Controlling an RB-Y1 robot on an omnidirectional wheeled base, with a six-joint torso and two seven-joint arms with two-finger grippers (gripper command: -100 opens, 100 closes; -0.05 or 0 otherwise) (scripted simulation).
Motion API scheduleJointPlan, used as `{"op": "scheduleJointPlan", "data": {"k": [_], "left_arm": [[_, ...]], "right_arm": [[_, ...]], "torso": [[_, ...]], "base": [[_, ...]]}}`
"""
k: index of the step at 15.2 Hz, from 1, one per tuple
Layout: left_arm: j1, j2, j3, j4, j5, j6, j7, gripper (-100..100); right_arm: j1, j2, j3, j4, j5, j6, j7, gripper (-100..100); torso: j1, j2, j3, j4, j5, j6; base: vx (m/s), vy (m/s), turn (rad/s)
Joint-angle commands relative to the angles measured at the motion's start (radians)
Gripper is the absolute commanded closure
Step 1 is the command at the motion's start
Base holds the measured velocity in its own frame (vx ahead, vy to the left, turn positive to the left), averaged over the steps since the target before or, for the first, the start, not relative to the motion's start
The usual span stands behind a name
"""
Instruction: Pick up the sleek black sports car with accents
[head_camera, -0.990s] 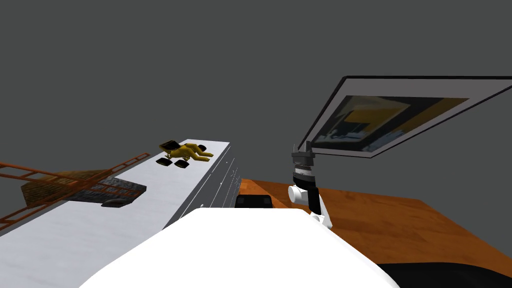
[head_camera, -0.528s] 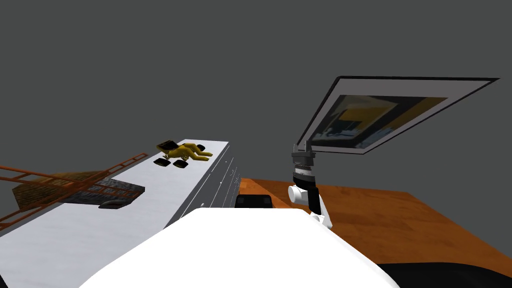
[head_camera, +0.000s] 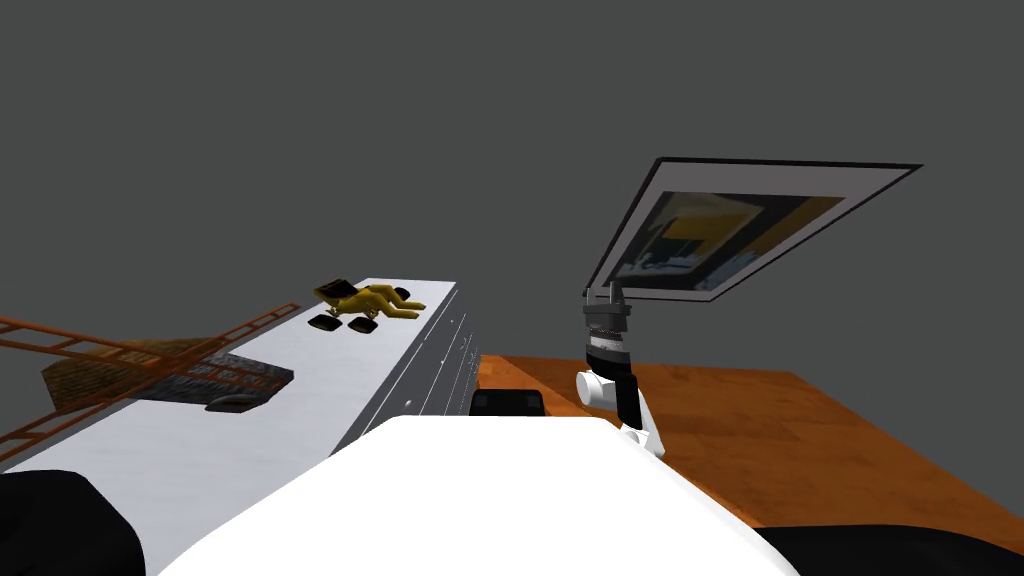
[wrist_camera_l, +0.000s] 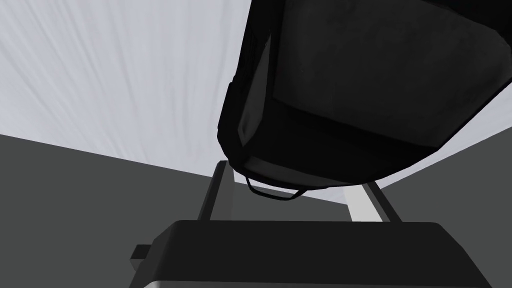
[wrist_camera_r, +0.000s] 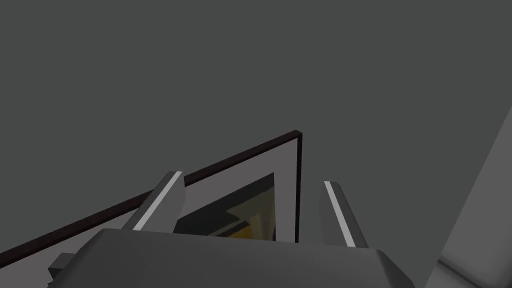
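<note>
The black sports car (wrist_camera_l: 370, 85) has a glossy dark body with pale grey panels. It looms large just beyond my left gripper (wrist_camera_l: 295, 170). Both fingers stand open at its near end, and it hides their tips. Behind the car lie a white streaked surface and a dark grey wall. My right gripper (head_camera: 606, 292) is raised upright at the right of the white cabinet (head_camera: 300, 400). Its fingers stand open (wrist_camera_r: 251, 177) with nothing between them.
On the cabinet top lie a yellow toy vehicle (head_camera: 365, 303) and a brown truck with an orange ladder (head_camera: 160, 375). A framed picture (head_camera: 740, 225) hangs on the grey wall behind the right gripper. An orange wooden surface (head_camera: 800, 430) spreads to the right. A black shape (head_camera: 60, 520) fills the lower left corner.
In my head view, the framed picture has slid left. A black shape has come into the lower left corner. The right arm holds its pose.
</note>
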Motion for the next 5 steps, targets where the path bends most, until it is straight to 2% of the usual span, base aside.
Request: {"op": "scheduleJointPlan", "data": {"k": [1, 2, 3, 4, 5], "left_arm": [[0.030, -0.006, 0.019, -0.029, 0.005, 0.014, 0.006, 100], [0.064, -0.015, 0.040, -0.061, 0.012, 0.027, 0.011, 100], [0.064, -0.015, 0.040, -0.061, 0.012, 0.027, 0.011, 100], [0.098, -0.023, 0.061, -0.093, 0.018, 0.041, 0.016, 100], [0.072, -0.017, 0.045, -0.068, 0.013, 0.028, 0.012, 100]], "right_arm": [[0.000, 0.000, 0.000, 0.000, 0.000, 0.000, 0.000, 0], [0.000, 0.000, 0.000, 0.000, 0.000, 0.000, 0.000, 0], [0.000, 0.000, 0.000, 0.000, 0.000, 0.000, 0.000, 0], [0.000, 0.000, 0.000, 0.000, 0.000, 0.000, 0.000, 0], [0.000, 0.000, 0.000, 0.000, 0.000, 0.000, 0.000, 0]], "torso": [[0.000, 0.000, 0.000, 0.000, 0.000, 0.000], [0.000, 0.000, 0.000, 0.000, 0.000, 0.000], [0.000, 0.000, 0.000, 0.000, 0.000, 0.000], [0.000, -0.001, 0.000, 0.000, 0.000, 0.000], [-0.001, -0.001, 0.000, 0.000, -0.001, 0.000]], "base": [[-0.045, 0.012, -0.059], [-0.045, 0.010, -0.067], [-0.040, 0.009, -0.054], [-0.043, 0.010, -0.058], [-0.030, 0.008, -0.030]]}}
